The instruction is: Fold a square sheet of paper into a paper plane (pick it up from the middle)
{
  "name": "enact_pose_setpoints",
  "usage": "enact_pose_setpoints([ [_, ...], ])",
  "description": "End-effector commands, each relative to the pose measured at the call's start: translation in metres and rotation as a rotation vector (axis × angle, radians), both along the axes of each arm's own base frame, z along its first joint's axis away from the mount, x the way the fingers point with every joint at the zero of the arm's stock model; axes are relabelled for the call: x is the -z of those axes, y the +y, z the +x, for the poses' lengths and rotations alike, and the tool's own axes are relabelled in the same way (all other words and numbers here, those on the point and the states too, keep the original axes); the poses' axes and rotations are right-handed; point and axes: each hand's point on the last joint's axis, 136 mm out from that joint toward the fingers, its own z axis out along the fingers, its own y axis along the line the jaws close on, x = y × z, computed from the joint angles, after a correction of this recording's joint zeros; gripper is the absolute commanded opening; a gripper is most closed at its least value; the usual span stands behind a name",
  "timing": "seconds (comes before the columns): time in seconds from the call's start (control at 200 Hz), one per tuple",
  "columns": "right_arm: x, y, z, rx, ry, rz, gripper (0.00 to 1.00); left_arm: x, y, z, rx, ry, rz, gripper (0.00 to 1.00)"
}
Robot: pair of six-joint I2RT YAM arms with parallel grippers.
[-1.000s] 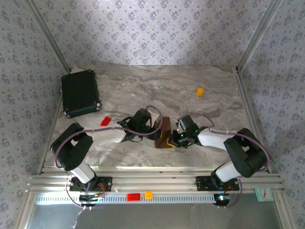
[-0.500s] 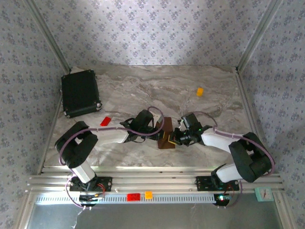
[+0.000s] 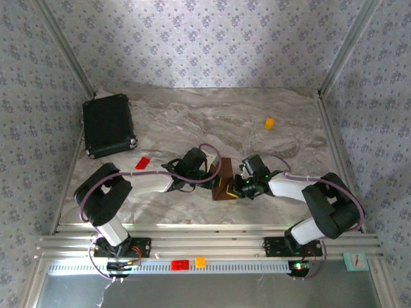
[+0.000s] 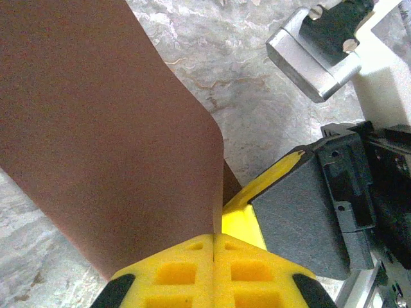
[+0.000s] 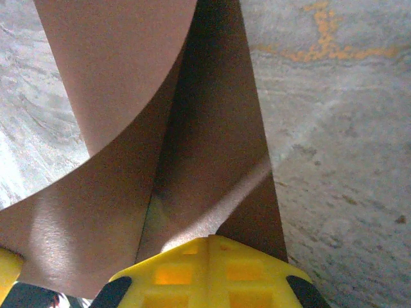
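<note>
The dark brown square sheet of paper (image 3: pixel 222 181) stands bent and part-folded just above the table's near middle, between both grippers. My left gripper (image 3: pixel 214 178) is shut on one edge of the sheet (image 4: pixel 109 128), which curves up and away to the left of the yellow fingertips (image 4: pixel 192 269). My right gripper (image 3: pixel 235 186) is shut on the opposite side. In its wrist view the sheet (image 5: pixel 212 141) forms a deep crease running away from the jaws, with a flap curling up on the left. The right gripper's yellow finger (image 4: pixel 276 176) shows beside the left jaws. A paper plane is out of view.
A black case (image 3: pixel 108 125) lies at the back left. A small red block (image 3: pixel 142 163) sits near the left arm, and a small orange block (image 3: pixel 270 123) lies at the back right. Metal rails (image 3: pixel 205 244) run along the near edge. Patterned walls enclose the table.
The left gripper has edged right with the paper. The right arm swung out slightly and came back. Both grippers stay shut on the sheet.
</note>
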Motion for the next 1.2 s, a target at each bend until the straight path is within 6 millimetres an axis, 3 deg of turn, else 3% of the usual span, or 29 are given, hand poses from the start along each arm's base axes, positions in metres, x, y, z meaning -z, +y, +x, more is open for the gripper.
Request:
enact_pose_setpoints([
  [0.0, 0.023, -0.023, -0.016, 0.02, 0.069, -0.108, 0.03, -0.001, -0.001, 0.008, 0.009, -0.027, 0.022, 0.0],
  [1.194, 0.019, -0.018, -0.015, 0.002, 0.058, -0.086, 0.03, 0.024, 0.008, 0.017, 0.032, -0.061, 0.16, 0.0],
])
